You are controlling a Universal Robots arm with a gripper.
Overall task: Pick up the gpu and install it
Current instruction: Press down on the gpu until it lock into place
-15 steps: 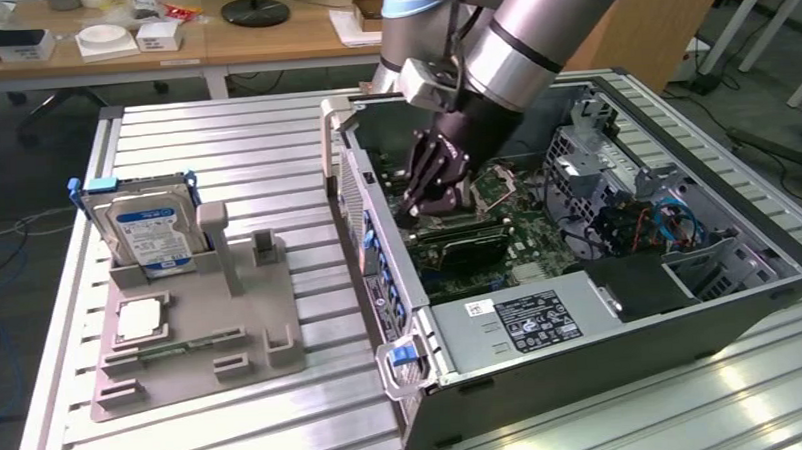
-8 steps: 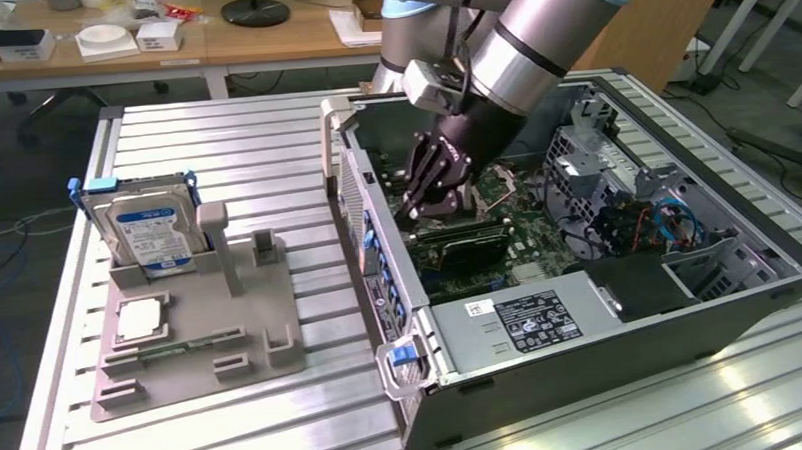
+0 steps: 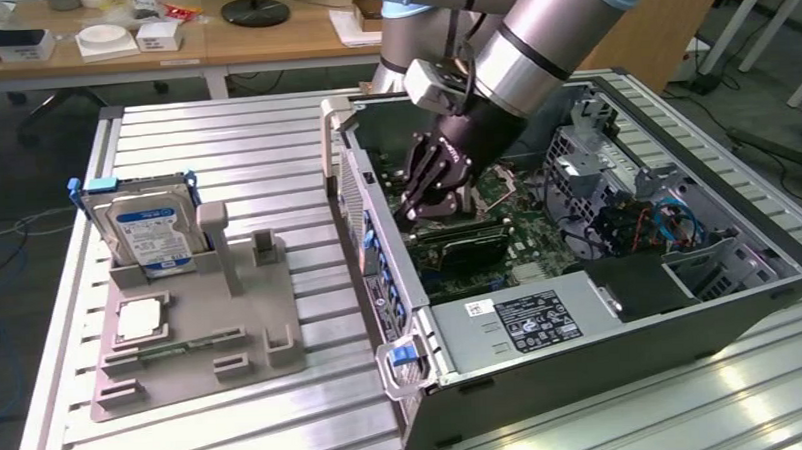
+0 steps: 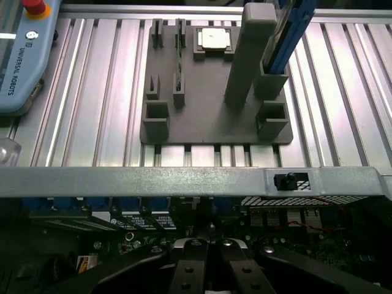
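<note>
The arm reaches down at a slant from the exterior view's upper right into the open computer case (image 3: 604,308), which lies on its side on the slatted metal table (image 3: 238,141). Its gripper (image 3: 434,206) points downward over the motherboard (image 3: 542,242), with its black fingers (image 4: 202,269) drawn fully together just above the gpu (image 3: 466,245).

The gpu lies low inside the case, a dark flat card set edge-down on the motherboard beside the case's rear wall, directly under the fingertips. The fingertips do not pinch the card's upper edge; whether they press on it cannot be told.

In the wrist view the closed linkages sit at the near edge, with the case's grey rim (image 4: 184,181) running across above them.

Outside the case, toward the exterior view's left, a grey fixture tray (image 3: 198,332) rests on the table. It carries 1 upright hard drive (image 3: 148,229) with a blue-white label, a square chip (image 3: 140,319) and a narrow memory stick (image 3: 178,345).
</note>
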